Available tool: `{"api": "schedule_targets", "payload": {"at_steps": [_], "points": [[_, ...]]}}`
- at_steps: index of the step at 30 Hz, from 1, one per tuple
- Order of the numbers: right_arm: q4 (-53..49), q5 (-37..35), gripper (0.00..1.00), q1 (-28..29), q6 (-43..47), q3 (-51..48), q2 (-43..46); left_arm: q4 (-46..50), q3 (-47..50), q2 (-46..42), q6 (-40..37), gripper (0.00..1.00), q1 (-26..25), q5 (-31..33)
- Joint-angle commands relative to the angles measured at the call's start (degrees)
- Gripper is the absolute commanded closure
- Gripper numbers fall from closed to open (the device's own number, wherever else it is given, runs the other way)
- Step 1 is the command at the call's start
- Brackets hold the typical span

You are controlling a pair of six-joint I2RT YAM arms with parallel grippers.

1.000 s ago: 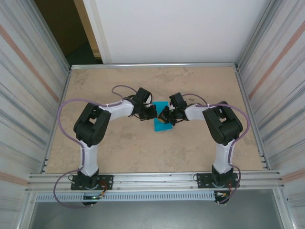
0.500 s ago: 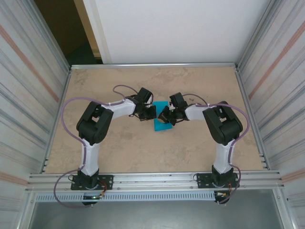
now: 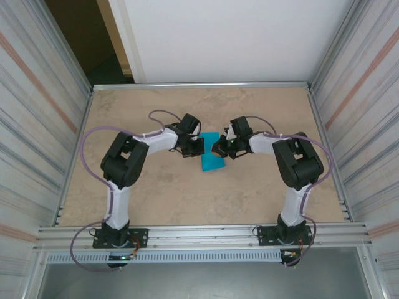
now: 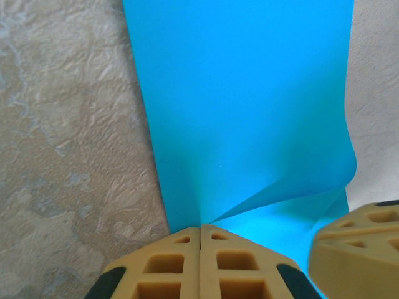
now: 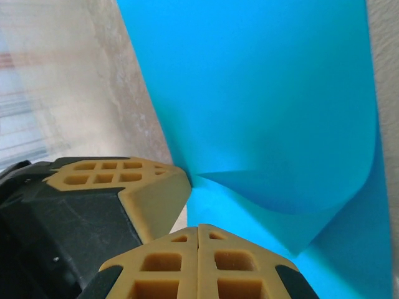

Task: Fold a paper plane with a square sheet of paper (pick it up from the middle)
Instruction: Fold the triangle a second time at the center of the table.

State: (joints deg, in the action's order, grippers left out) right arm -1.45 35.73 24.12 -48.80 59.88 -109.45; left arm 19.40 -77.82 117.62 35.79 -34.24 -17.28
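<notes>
The sheet of paper [image 3: 212,162] is lying mid-table [image 3: 156,199], between the two arms. The left gripper [image 3: 198,147] is sitting at its left edge and the right gripper [image 3: 218,149] at its right, both over its far half.
</notes>
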Motion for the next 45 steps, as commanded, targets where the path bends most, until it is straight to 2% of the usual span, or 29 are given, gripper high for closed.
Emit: {"api": "schedule_targets", "payload": {"at_steps": [1, 11, 18, 24, 29, 33, 45], "points": [[-3.0, 1.4, 1.0, 0.9, 3.6, 2.9, -2.5, 3.8, -1.2, 2.1, -1.8, 1.0, 0.0, 1.5], [-3.9, -2.9, 1.0, -0.1, 3.2, -0.6, -4.3, 4.5, -1.8, 1.8, -2.1, 1.0, 0.8, 2.3], [-2.5, -6.1, 1.0, 0.2, 1.6, -4.0, -5.2, 2.8, -5.2, -1.1, -2.7, 1.0, 1.0, -2.0], [-1.0, -8.1, 1.0, 0.1, -0.4, -5.4, -5.1, -5.0, 3.0, -8.0, 1.8, 0.95, 0.2, -5.1], [-1.1, -8.4, 1.0, 0.0, -0.7, -5.4, -5.4, -9.3, 8.8, -10.0, 5.5, 0.97, -1.2, -8.9], [-1.3, -8.1, 1.0, 0.0, -0.8, -5.3, -5.9, -8.9, 8.7, -9.2, 5.5, 1.0, -3.1, -9.4], [-1.6, -7.9, 1.0, -0.2, -1.2, -5.3, -6.3, -8.4, 11.5, -7.7, 5.3, 1.0, -5.1, -8.5]]}}
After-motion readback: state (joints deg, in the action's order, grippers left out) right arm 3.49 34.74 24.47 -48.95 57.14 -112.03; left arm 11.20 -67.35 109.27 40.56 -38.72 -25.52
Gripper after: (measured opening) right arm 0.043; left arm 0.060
